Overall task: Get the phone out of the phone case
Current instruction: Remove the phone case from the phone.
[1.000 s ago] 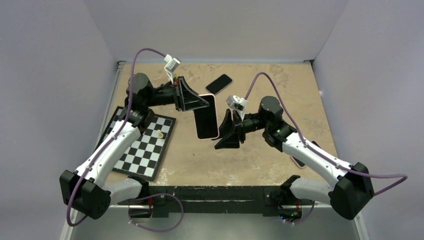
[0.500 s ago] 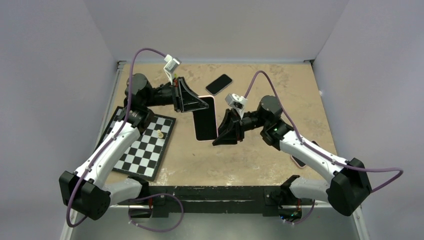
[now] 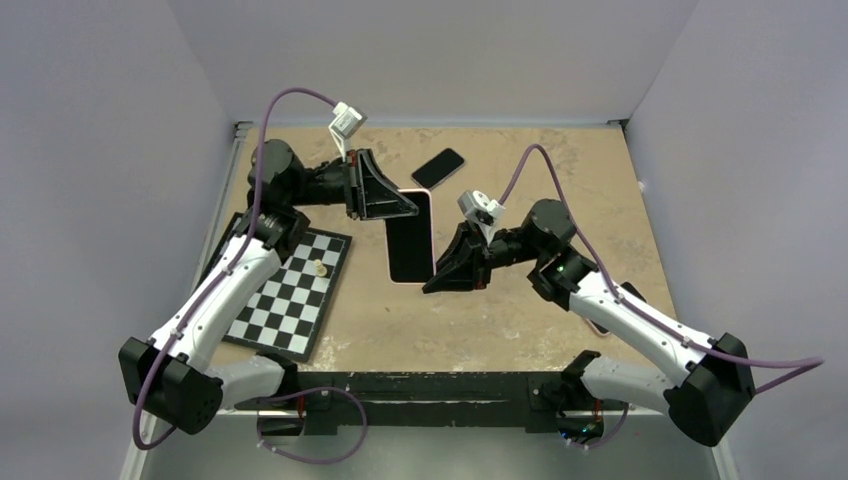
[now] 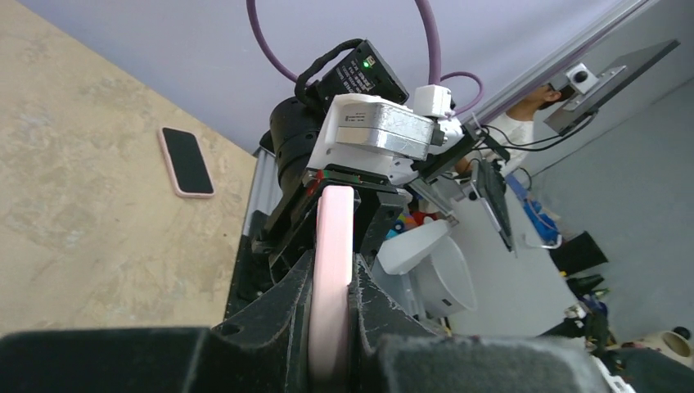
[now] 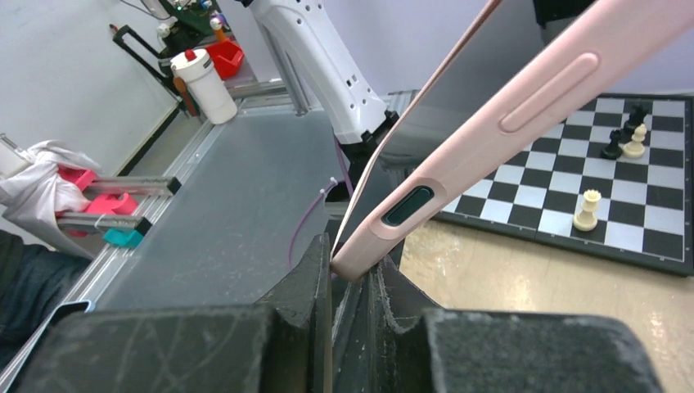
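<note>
A phone in a pink case (image 3: 410, 238) is held in the air over the table's middle, dark screen up. My left gripper (image 3: 398, 207) is shut on its top end; in the left wrist view the pink case edge (image 4: 333, 246) runs between the fingers of that gripper (image 4: 331, 327). My right gripper (image 3: 438, 277) is shut on the case's lower right corner. In the right wrist view the pink case (image 5: 499, 131) slants up to the right, and its corner is pinched in the right gripper (image 5: 353, 277).
A black phone (image 3: 438, 167) lies at the back of the table. Another pink-cased phone (image 4: 187, 161) lies by the right arm (image 3: 597, 324). A chessboard (image 3: 285, 295) with a pale piece (image 3: 318, 267) lies at the left; it also shows in the right wrist view (image 5: 524, 176).
My right gripper has closed on the phone's lower right corner. My left gripper has kept its hold on the top end.
</note>
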Controlling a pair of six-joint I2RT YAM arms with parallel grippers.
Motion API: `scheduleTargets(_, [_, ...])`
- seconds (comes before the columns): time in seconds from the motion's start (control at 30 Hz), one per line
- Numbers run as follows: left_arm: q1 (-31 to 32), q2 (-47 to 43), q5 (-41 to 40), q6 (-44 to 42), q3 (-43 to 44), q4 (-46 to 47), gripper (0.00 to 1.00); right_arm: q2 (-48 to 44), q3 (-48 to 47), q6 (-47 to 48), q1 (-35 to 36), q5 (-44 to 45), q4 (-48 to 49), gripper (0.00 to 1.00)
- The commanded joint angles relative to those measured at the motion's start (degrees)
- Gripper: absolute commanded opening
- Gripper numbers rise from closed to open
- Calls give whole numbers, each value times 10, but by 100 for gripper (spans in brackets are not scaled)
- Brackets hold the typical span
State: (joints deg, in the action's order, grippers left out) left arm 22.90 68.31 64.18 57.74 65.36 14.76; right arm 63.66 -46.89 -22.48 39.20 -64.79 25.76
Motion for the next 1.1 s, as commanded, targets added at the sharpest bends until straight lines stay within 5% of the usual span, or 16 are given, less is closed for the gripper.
scheduleTargets(0.0, [-2,26,13,169,-27,104,0,-28,-46,62,12,41,110,0])
scheduleTargets(0.17, [4,50,2,279,-59,257,0,2,-101,63,14,25,142,0])
scheduleTargets(0.57, [21,39,-4,264,-55,223,0,62,-162,58,15,37,184,0])
scheduleTargets(0.87, [26,34,-10,276,-52,225,0,67,-183,144,16,103,96,0])
scheduleTargets(1.07, [27,32,-8,300,-59,234,0,45,-194,331,19,293,-95,0])
